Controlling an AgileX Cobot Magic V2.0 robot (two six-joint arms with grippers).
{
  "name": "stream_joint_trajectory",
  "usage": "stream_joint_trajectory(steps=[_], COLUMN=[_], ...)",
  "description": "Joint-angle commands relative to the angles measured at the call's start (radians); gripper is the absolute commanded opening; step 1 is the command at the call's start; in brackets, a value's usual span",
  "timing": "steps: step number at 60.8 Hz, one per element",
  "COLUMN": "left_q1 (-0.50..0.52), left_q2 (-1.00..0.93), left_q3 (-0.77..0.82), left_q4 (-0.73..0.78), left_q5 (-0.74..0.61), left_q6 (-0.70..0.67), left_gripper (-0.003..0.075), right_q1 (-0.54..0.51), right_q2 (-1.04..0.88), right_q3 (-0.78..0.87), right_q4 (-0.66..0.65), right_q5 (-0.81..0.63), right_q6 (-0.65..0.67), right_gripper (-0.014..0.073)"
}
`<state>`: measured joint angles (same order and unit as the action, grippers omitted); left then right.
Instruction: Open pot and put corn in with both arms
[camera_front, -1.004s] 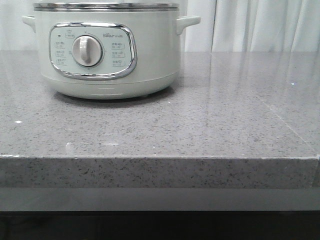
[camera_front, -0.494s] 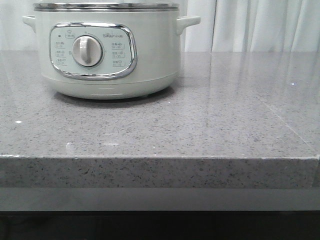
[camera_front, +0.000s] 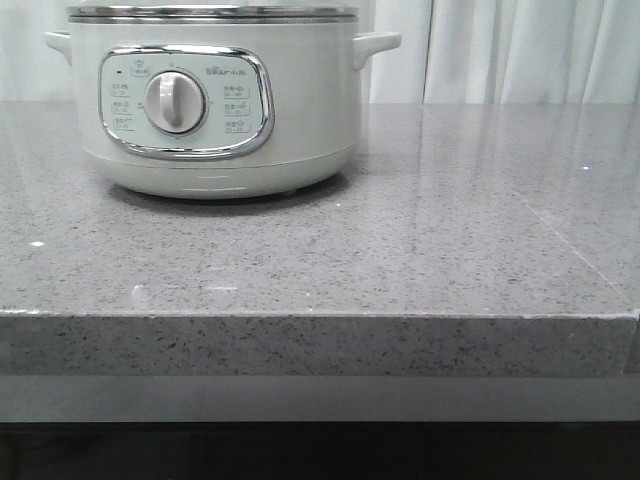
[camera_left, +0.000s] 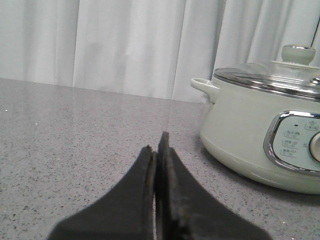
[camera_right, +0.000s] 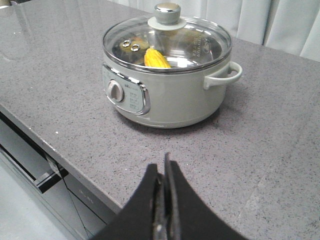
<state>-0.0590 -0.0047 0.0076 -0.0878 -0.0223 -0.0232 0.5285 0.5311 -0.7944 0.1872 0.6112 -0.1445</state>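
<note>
Grey speckled table (camera_front: 400, 250) carried the pot (camera_front: 215, 100) at its far left in the front view. From my left wrist, my left gripper (camera_left: 157, 150) was clenched, empty, beside the pot (camera_left: 250, 135). From my right wrist, my right gripper (camera_right: 162, 172) was clenched too; the corn (camera_right: 156, 59) lay inside the pot (camera_right: 175, 95), under its glass lid (camera_right: 167, 40).

Bright, even, diffuse light; soft shadow under pot (camera_front: 215, 110); sheen on countertop (camera_front: 450, 230); wrist-view fingers (camera_left: 159, 165) blurred.

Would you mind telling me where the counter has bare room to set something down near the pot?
The counter is bare on the robot's right of the pot, out to the curtain and the front edge. A bare strip also runs in front of the pot. The pot's own corner is the only crowded spot; its glass lid is on.
</note>
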Motion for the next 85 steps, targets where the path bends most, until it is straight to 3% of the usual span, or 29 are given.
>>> stream_joint_trajectory(steps=[1, 54, 65, 75, 85], left_q1=[-0.003, -0.003, -0.003, -0.003, -0.003], left_q2=[-0.019, -0.019, -0.019, -0.019, -0.019], left_q3=[0.004, 0.004, 0.004, 0.004, 0.004], left_q4=[0.005, 0.005, 0.005, 0.005, 0.005], left_q5=[-0.08, -0.073, -0.073, -0.073, -0.073], left_q6=[-0.01, -0.01, -0.01, -0.01, -0.01], left_gripper=[-0.002, -0.002, -0.002, -0.002, -0.002], right_q1=[-0.006, -0.012, -0.193, -0.356, -0.443], right_q2=[0.001, -0.012, -0.112, -0.283, -0.414], right_q3=[-0.024, -0.009, 0.119, 0.338, 0.535], right_q4=[0.011, 0.006, 0.003, 0.003, 0.003], right_q5=[-0.074, -0.09, -0.199, -0.387, -0.501], right_q6=[-0.001, -0.001, -0.001, -0.001, -0.001], right_gripper=[-0.0068, -0.0068, -0.0068, -0.0068, -0.0068])
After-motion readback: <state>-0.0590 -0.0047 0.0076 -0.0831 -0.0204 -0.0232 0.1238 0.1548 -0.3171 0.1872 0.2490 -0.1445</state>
